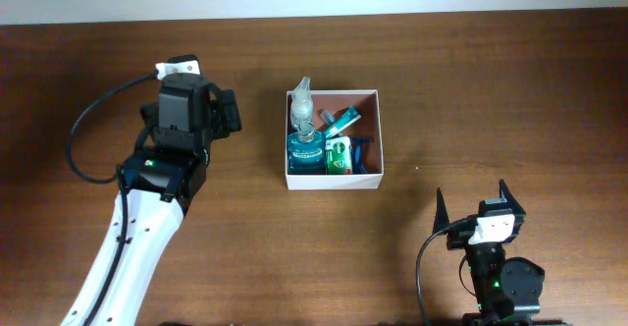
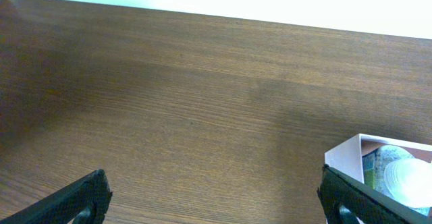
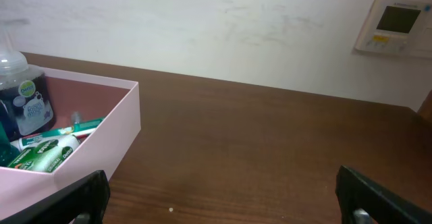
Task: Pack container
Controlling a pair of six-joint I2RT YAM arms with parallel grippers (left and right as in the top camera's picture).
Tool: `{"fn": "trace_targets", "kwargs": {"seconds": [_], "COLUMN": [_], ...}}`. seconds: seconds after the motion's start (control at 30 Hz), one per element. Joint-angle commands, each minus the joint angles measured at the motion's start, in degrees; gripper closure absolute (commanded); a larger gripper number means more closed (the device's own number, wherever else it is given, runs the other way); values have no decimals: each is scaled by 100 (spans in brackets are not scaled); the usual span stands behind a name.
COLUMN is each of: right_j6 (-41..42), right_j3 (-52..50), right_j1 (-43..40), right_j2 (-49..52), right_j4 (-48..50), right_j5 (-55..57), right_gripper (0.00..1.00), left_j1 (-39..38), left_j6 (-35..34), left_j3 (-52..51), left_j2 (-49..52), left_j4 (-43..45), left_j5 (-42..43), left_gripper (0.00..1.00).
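Overhead, we see the container (image 1: 334,181), with a blue bottle (image 1: 304,152) and a green carton (image 1: 340,156) inside, sitting to the right of our left gripper (image 2: 212,183) and ahead-left of our right gripper (image 1: 472,200), both with fingers spread wide apart.

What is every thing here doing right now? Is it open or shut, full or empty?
Square white-walled container: open-topped, partly filled.
Blue bottle with clear cap: inside the container, cap on.
Green-and-white carton: lying inside the container.
Left gripper: jaws wide open, empty.
Right gripper: jaws wide open, empty.
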Motion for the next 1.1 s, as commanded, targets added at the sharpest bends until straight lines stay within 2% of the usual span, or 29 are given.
{"fn": "trace_targets", "kwargs": {"seconds": [0.0,0.37,0.43,0.67,0.77,0.97,1.07], "right_j6": [-2,-2,-2,-2,-2,-2,-2], "right_j3": [-26,-26,-26,-26,-26,-26,-26], "right_j1": [-48,-48,-48,-48,-48,-48,-48], "right_j2": [-48,-48,-48,-48,-48,-48,-48], "right_j4": [-31,-31,-31,-31,-31,-31,-31], "right_j5": [-35,-35,-35,-35,-35,-35,-35], "right_gripper": [1,1,1,1,1,1,1], "left_j1": [20,20,22,22,20,26,262], "left_j6": [28,26,26,26,24,28,26], "left_j3": [57,57,57,57,57,33,-122], "left_j2": [-44,-323,-1104,-3305,-4498,-5574,-6028], "left_j4": [-2,-437,-1088,-2212,-2848,-3311,-3707], "left_j5": [-61,-59,-59,42,372,437,439], "left_gripper": [1,1,1,1,1,0,1]}}
